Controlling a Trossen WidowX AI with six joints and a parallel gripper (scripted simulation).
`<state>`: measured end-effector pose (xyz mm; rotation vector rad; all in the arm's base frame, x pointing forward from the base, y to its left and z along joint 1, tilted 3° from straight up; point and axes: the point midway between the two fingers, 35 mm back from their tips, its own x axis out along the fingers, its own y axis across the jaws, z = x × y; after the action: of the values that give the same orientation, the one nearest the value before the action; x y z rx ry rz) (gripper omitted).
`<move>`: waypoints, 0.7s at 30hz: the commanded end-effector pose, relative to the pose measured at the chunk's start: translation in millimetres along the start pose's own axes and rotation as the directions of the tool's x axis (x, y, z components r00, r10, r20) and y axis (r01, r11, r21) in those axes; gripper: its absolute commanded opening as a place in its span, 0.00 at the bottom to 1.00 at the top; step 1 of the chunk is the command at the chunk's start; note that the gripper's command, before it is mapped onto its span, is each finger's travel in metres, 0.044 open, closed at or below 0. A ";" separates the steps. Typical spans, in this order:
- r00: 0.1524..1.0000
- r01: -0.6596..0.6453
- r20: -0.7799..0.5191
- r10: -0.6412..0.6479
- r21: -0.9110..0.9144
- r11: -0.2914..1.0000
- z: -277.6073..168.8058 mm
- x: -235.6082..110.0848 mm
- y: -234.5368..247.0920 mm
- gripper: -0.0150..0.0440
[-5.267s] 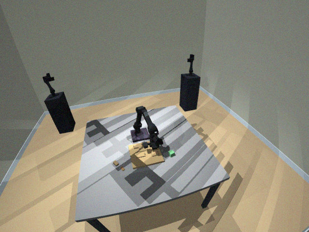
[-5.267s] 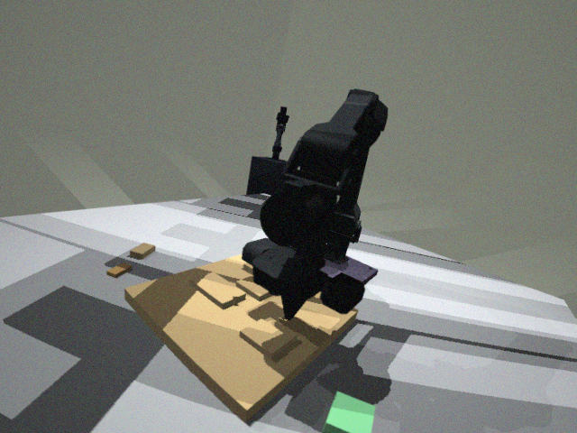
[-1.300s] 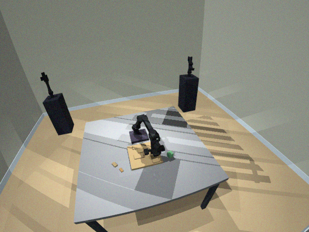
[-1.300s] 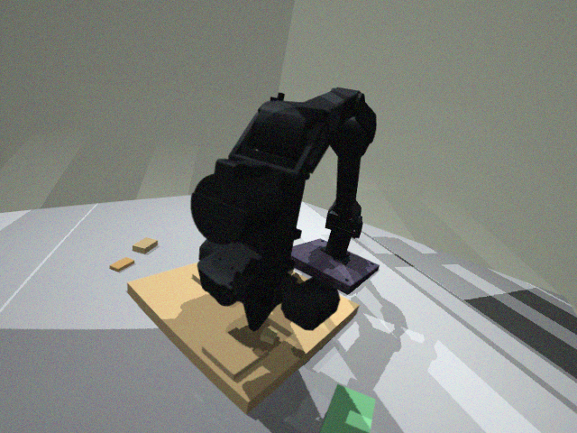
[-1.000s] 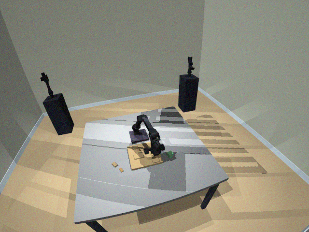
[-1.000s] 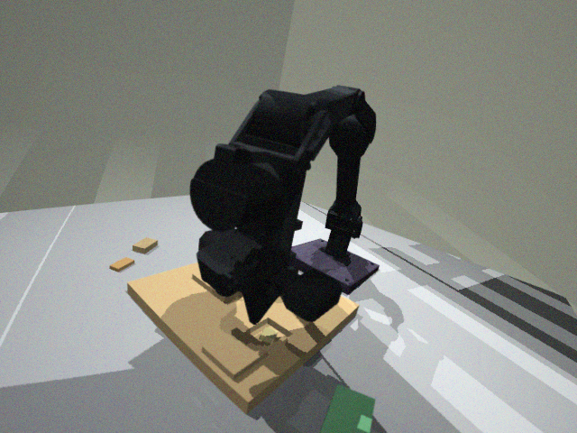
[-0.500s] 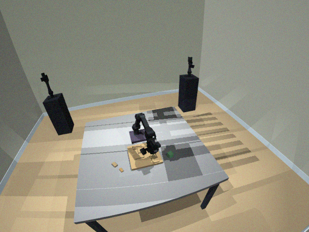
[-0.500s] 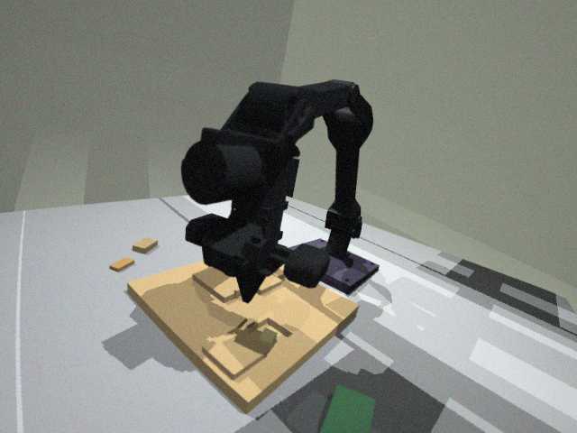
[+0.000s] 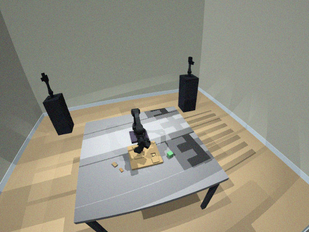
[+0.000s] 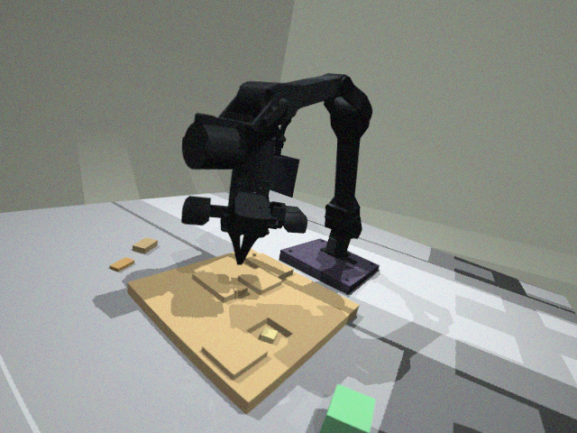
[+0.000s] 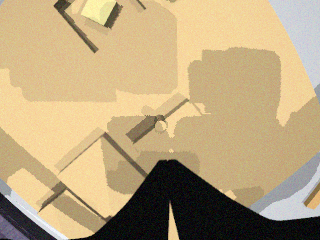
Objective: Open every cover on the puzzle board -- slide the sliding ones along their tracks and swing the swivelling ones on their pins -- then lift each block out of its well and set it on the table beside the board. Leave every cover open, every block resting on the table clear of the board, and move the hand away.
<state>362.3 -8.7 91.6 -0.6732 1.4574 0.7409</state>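
Note:
The tan puzzle board (image 9: 139, 165) (image 10: 186, 321) (image 11: 254, 40) lies in the middle of the table. One well is uncovered and holds a yellow block (image 10: 269, 333) (image 11: 100, 8); its sliding cover (image 10: 233, 354) sits pushed aside next to it. My gripper (image 9: 137, 151) (image 10: 241, 261) (image 11: 167, 167) is shut and empty. Its tip touches or nearly touches the far left part of the board, beside two flat covers (image 10: 215, 282) (image 10: 261, 278). A small pin (image 11: 160, 124) and a narrow dark gap (image 10: 241, 292) (image 11: 139, 131) show between them. A green block (image 9: 170, 153) (image 10: 350, 409) rests on the table right of the board.
Two small tan pieces (image 9: 114, 164) (image 9: 121, 169) (image 10: 144, 244) (image 10: 122, 263) lie on the table left of the board. The arm's purple base plate (image 9: 133, 137) (image 10: 321, 270) sits just behind the board. Two black camera stands are on the floor beyond the table.

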 end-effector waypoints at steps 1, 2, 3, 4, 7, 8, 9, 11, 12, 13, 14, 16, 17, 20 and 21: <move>1.000 0.006 -0.004 -0.007 -0.157 0.988 -20.7 -1.1 2.3 0.25; 1.000 0.006 -0.004 -0.007 -0.201 0.980 -26.4 -1.1 3.3 0.25; 1.000 0.005 -0.004 -0.007 -0.244 0.970 -31.9 -1.0 4.5 0.25; 1.000 0.005 -0.005 -0.007 -0.287 0.958 -37.5 -0.8 5.8 0.25; 1.000 0.003 -0.006 -0.006 -0.410 0.912 -54.1 0.0 10.6 0.25; 1.000 0.002 -0.007 -0.006 -0.450 0.893 -59.4 0.4 12.4 0.25; 1.000 0.001 -0.007 -0.006 -0.489 0.872 -64.7 0.8 14.2 0.25; 1.000 0.000 -0.007 -0.005 -0.564 0.826 -75.1 1.9 17.9 0.25; 1.000 0.000 -0.007 -0.005 -0.594 0.805 -79.2 2.4 19.5 0.25; 1.000 0.000 -0.007 -0.005 -0.611 0.791 -81.6 2.7 20.4 0.25; 1.000 0.000 -0.007 -0.005 -0.617 0.787 -82.4 2.8 20.7 0.25; 1.000 0.000 -0.007 -0.005 -0.617 0.787 -82.4 2.8 20.7 0.25; 1.000 0.000 -0.007 -0.005 -0.617 0.787 -82.4 2.8 20.7 0.25; 1.000 0.000 -0.007 -0.005 -0.617 0.787 -82.4 2.8 20.7 0.25; 1.000 0.000 -0.007 -0.005 -0.617 0.787 -82.4 2.8 20.7 0.25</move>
<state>295.6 -59.4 88.4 -1.1658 1.2091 1.2343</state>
